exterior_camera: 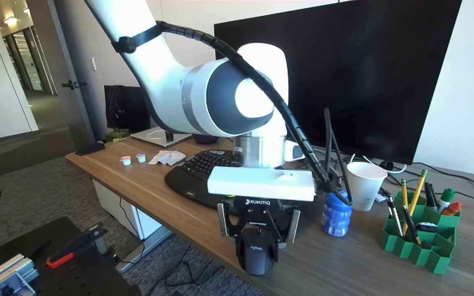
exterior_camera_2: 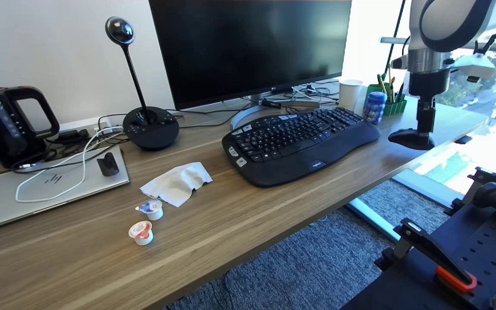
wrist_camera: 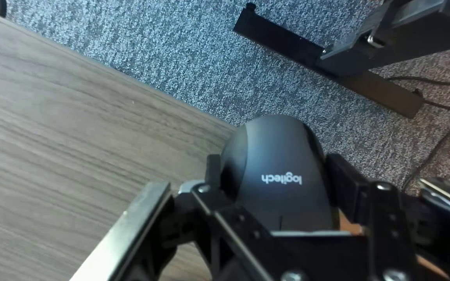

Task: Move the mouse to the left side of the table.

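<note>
Pinching a dark computer mouse [wrist_camera: 279, 166] across its long sides, with the fingers [wrist_camera: 212, 171] of the gripper [exterior_camera: 258, 246] pressed against both flanks. In the wrist view, pointing the rounded palm end outward, with the button end apparently tucked beneath the gripper's body and "logitech" upside down on the back. Held at the front edge of the table [wrist_camera: 72, 128], seen partly against wood and partly against carpet [wrist_camera: 170, 50]; cannot tell whether touching the top or lifted just above it.

Likely to handle as light, hard plastic: stiff, with little give, not very fragile, but smooth and curved, so apt to twist or slip under an uneven squeeze. Best gripped just so, on the side walls near the middle, away from the buttons.

Farther out, in an exterior view, standing near the mouse: a blue can [exterior_camera: 337, 218], a white paper cup [exterior_camera: 364, 181] behind it, and a green pen holder [exterior_camera: 421, 255] farther to the side. In both exterior views, lying close by: a wide black keyboard [exterior_camera_2: 302, 148], with a large monitor [exterior_camera_2: 261, 47] behind. Past the keyboard, a crumpled cloth [exterior_camera_2: 178, 183] and two creamer cups [exterior_camera_2: 141, 234], probably on the left side meant by the task. Apparently past the grasp, with the carry not yet done; likely calling for a lift clear of the keyboard before a gentle setting down.
</note>
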You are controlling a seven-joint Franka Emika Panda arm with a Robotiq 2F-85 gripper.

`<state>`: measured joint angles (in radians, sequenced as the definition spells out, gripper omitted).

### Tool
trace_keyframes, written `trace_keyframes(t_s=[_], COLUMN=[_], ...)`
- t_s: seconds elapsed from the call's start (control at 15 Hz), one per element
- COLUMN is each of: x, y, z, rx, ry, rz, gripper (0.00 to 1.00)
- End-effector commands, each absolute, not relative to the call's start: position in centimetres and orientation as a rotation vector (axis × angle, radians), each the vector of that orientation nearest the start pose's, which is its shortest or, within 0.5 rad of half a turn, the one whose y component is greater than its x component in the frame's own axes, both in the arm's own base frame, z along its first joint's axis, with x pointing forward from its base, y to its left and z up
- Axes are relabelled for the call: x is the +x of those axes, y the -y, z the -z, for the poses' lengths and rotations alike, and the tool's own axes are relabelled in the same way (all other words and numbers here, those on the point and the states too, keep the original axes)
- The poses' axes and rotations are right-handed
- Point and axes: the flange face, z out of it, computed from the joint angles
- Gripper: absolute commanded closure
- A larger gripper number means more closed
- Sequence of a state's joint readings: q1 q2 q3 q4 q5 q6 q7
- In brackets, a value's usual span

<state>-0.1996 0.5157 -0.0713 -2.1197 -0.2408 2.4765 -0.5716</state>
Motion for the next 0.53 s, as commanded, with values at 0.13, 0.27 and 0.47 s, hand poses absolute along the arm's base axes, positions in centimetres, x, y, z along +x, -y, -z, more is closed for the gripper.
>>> trace_keyframes(t_s=[0.13, 0.27, 0.47], x=[53.54, 53.64, 53.6], y=[13.65, 13.5, 13.44], z=[-17.05, -17.04, -16.87], rx=[-3.112, -3.113, -3.109], ry=[0.871, 0.875, 0.89], rz=[-0.3, -0.302, -0.308], gripper=[0.58, 0.58, 0.58])
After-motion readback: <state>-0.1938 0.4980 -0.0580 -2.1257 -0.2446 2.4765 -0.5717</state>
